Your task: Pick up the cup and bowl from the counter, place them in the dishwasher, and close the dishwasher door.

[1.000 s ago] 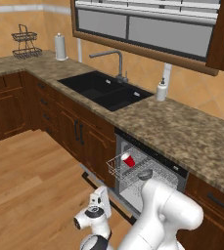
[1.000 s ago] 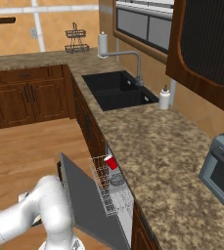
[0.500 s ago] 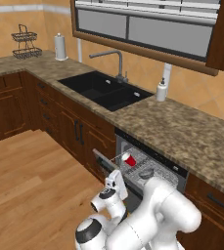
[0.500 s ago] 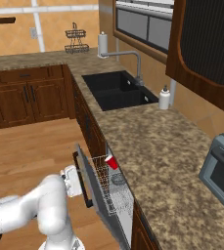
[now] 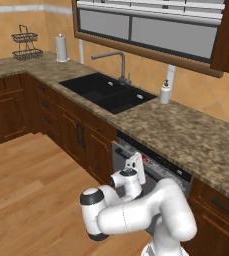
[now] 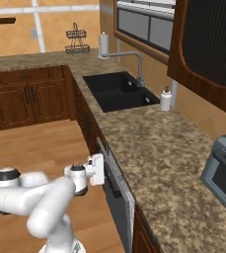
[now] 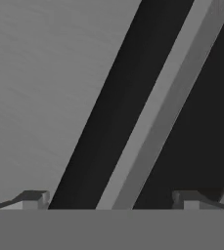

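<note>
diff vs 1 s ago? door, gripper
The dishwasher door has swung up from wide open to nearly shut, hiding the rack and red cup. The gripper rose with it, pressed against the door's outer face, jaws open, holding nothing. The counter, the sink and the soap bottle are unchanged.

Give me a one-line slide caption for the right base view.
Open gripper against the nearly closed dishwasher door, under the granite counter.
</note>
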You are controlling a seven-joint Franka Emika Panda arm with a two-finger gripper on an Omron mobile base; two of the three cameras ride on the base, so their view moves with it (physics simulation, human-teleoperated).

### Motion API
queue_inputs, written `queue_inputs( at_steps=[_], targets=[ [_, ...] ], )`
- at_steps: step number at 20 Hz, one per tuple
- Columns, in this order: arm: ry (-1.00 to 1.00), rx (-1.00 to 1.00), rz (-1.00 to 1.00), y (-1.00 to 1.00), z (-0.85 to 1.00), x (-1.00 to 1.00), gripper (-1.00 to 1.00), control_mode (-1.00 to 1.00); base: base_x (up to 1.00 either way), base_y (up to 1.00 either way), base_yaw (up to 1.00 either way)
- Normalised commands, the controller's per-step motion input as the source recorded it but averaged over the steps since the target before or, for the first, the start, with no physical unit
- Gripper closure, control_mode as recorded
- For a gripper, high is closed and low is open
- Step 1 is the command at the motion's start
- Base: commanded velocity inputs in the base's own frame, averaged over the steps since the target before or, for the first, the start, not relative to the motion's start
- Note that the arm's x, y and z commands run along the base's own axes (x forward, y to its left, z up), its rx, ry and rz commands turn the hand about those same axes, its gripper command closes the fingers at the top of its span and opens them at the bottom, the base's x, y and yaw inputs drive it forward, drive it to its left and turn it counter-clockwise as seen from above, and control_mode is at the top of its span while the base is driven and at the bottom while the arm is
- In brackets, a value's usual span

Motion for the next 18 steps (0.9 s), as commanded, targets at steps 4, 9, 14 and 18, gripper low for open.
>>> queue_inputs(
  at_steps=[4,9,14,18],
  targets=[
    [-0.03,-0.14,-0.13,-0.98,-0.67,0.99,-1.00,-1.00,0.00,0.00,0.00],
    [-0.18,-0.29,-0.05,-0.66,-0.99,0.63,-1.00,-1.00,0.00,0.00,0.00],
    [-0.25,-0.36,0.00,-0.49,-1.00,0.40,-1.00,-1.00,0.00,0.00,0.00],
    [-0.16,-0.31,0.00,-0.24,-0.98,0.28,-1.00,-1.00,0.00,0.00,0.00]
  ],
)
